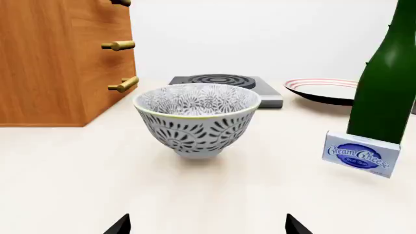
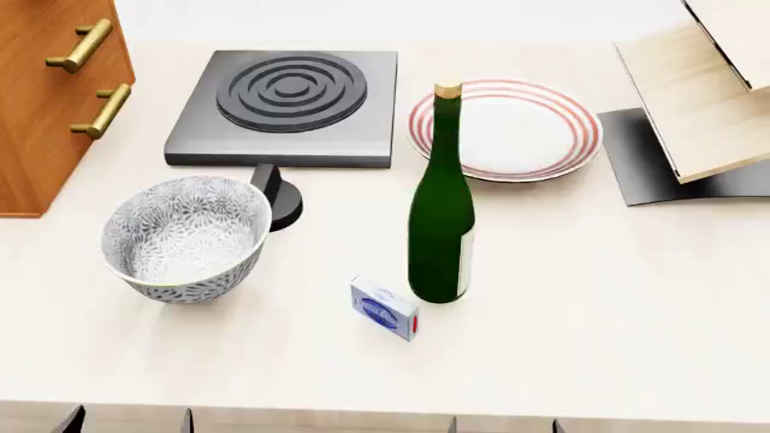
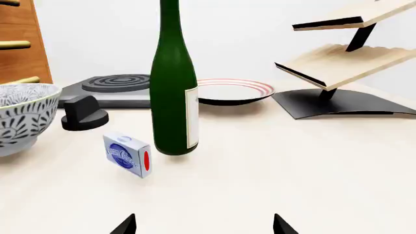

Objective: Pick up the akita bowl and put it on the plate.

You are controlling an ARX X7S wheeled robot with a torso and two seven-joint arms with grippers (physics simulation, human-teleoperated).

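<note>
Left wrist: gripper [image 1: 206, 226] wide apart, clear of akita bowl [image 1: 197, 118].

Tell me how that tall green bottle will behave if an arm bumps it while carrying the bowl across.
The green bottle stands upright, tall on a narrow base, so it would probably tip rather than slide. Being round, it would likely roll once down, perhaps toward the cream cheese box or the plate. It looks like glass, so probably rigid, smooth and breakable.
</note>
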